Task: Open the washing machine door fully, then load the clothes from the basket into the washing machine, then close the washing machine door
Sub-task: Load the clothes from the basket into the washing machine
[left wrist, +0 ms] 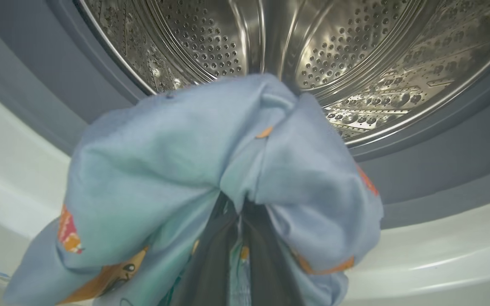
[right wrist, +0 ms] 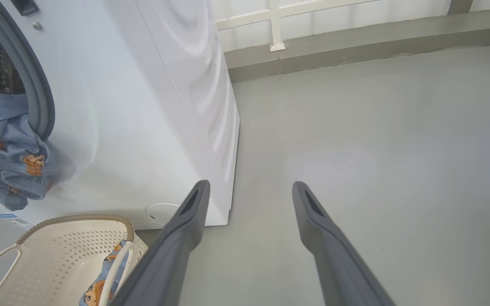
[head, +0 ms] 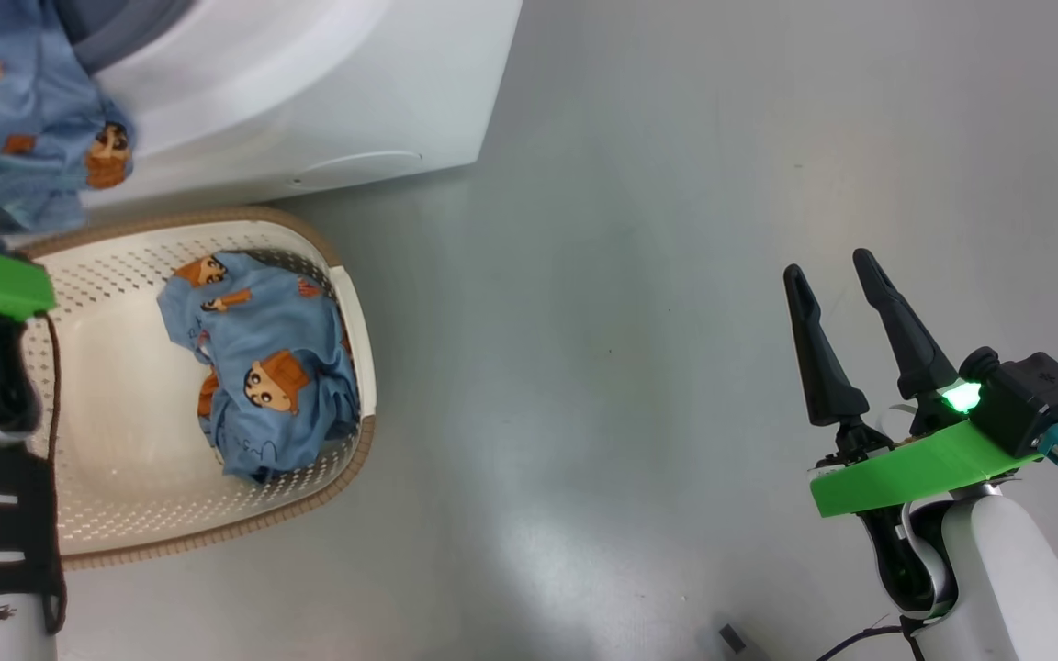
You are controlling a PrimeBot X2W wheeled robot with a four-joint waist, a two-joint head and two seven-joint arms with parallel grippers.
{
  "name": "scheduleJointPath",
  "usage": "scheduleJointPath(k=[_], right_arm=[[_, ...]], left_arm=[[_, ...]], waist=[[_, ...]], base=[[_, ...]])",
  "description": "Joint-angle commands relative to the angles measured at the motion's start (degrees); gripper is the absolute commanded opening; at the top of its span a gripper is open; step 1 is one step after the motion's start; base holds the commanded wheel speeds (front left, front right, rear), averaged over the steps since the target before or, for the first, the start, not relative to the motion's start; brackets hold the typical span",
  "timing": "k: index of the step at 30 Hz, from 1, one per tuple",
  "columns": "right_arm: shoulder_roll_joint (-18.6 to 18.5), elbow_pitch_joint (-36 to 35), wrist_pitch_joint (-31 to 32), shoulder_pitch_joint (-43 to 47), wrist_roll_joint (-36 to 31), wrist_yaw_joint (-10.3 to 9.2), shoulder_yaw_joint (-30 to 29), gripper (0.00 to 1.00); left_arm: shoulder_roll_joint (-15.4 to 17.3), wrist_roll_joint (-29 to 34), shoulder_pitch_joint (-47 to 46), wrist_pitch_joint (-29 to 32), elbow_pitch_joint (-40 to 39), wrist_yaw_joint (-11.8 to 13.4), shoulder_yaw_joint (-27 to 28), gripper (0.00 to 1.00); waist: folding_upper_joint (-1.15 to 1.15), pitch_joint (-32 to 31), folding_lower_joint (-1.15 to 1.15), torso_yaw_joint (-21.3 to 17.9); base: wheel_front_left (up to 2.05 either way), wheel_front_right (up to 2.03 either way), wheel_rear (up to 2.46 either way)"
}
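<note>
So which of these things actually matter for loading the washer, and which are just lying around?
Job in hand: washing machine and its drum; held garment, clamped in the left tool before the drum mouth; basket; loose garment inside it.
Lying about: small dark object on the floor; white railing; right tool, open and idle.

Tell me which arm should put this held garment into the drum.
Left. The left end effector is shut on the blue garment right at the drum mouth. The right end effector stands open and empty over the floor, off to the washing machine's side.
</note>
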Motion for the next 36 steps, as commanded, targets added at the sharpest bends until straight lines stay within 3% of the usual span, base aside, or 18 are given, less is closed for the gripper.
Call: scheduleJointPath(k=[1,18,36], right_arm=[[-0.23,-1.15,-0.27,1.05,0.1,0.08,0.7,1.0],[1.1,-0.93,-0.27,1.41,0.02,0.08,0.77,1.0],[2.17,-0.84,-0.27,1.61,0.65,0.08,1.92,1.0]], left_arm=[[2.08,-0.21,1.47,-0.36,-3.22,-0.15,0.83,0.0],[4.01,-2.31,-5.93,-0.36,-8.4,-0.15,-2.02,0.0],[9.74,-0.77,-17.72,-0.36,3.9,-0.15,-3.87,0.0]], waist=[[0.0,-0.55,0.0,0.21],[0.0,-1.15,0.0,-0.77],[0.0,-0.74,0.0,-4.13]], base=[[0.0,0.0,0.0],[0.0,0.0,0.0],[0.0,0.0,0.0]])
